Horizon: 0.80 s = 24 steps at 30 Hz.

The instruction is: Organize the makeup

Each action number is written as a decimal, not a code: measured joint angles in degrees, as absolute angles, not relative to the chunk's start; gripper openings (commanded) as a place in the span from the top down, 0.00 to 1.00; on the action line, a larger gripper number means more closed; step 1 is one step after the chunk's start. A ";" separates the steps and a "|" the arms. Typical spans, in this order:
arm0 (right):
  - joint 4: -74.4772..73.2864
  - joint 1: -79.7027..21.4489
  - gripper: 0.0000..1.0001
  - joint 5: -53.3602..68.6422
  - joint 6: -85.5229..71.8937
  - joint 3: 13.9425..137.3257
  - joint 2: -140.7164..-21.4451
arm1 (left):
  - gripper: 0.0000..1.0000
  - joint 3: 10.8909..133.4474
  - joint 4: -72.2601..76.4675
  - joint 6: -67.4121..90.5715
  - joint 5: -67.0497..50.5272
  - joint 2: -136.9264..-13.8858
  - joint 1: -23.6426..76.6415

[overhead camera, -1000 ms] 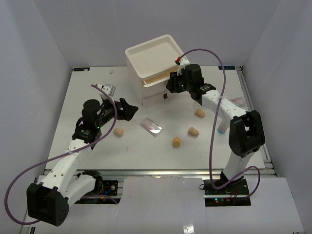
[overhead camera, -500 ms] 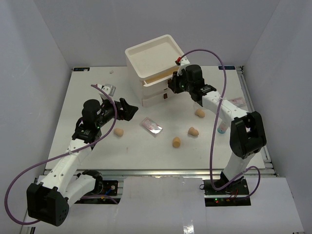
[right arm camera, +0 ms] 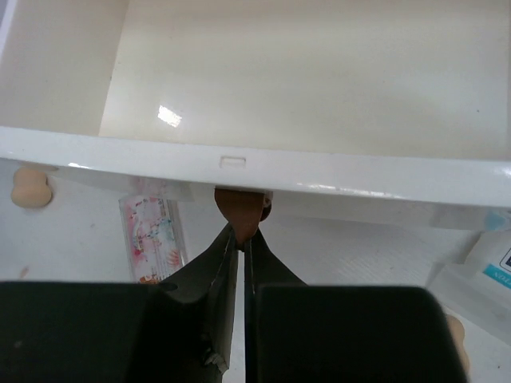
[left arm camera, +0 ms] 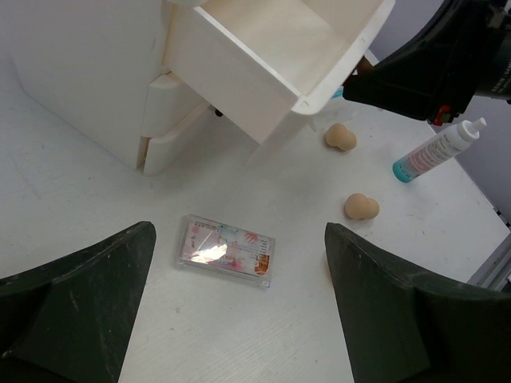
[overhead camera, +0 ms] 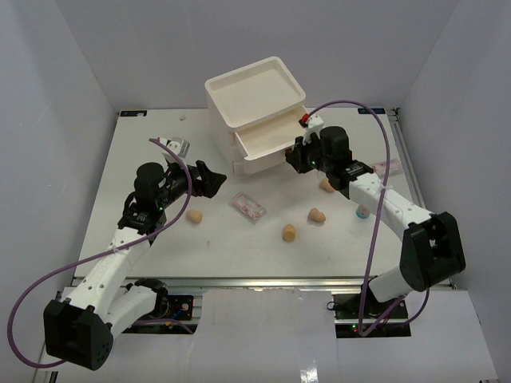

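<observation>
White links [overhead camera: 101, 275], black joints [overhead camera: 148, 179] — long purple cables [overhead camera: 347, 102]

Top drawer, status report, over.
Right hand shut on drawer knob, top drawer out, empty. Left hand open, short of clear case. Sponges, bottle loose on table. Nothing blocking.

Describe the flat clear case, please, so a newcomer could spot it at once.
Find the cream drawer box at the far side. In front of it lies the flat clear case. Unlike the rounded tan sponges nearby, it is rectangular, pink inside.
</observation>
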<state>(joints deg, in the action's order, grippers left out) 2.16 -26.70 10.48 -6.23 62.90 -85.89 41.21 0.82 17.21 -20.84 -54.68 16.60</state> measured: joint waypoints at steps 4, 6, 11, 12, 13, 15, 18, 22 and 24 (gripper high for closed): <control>1.40 -26.69 0.92 10.99 -4.72 58.58 -80.47 | 0.02 41.21 0.84 17.22 -20.86 -54.70 16.60; 1.24 -26.67 0.90 11.08 -4.02 57.82 -79.02 | 0.02 41.21 0.84 17.23 -20.86 -54.77 16.60; 0.22 -26.64 0.33 12.34 -3.30 57.80 -78.71 | 0.02 41.21 0.84 17.23 -20.86 -55.01 16.60; -0.01 -26.64 0.20 12.67 -2.94 57.80 -78.72 | 0.02 41.21 0.85 17.23 -20.86 -55.05 16.60; -0.15 -26.65 0.11 13.14 -2.48 57.80 -78.72 | 0.02 41.21 0.86 17.23 -20.86 -55.07 16.60; -0.30 -26.65 0.05 14.28 -1.96 57.80 -78.68 | 0.02 41.21 0.84 17.23 -20.86 -55.09 16.60; -1.15 -26.54 0.10 16.26 0.23 57.80 -78.18 | 0.02 41.21 0.84 17.23 -20.86 -55.09 16.60; -4.56 -25.07 0.09 22.33 5.72 57.34 -74.38 | 0.02 41.21 0.88 17.26 -20.97 -55.41 16.60; -6.89 -23.99 0.06 26.97 10.20 57.22 -72.14 | 0.02 41.21 0.84 17.34 -21.12 -55.82 16.60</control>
<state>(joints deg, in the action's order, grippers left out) -6.89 -23.99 26.97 10.20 57.22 -72.14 41.21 0.84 17.34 -21.12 -55.82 16.60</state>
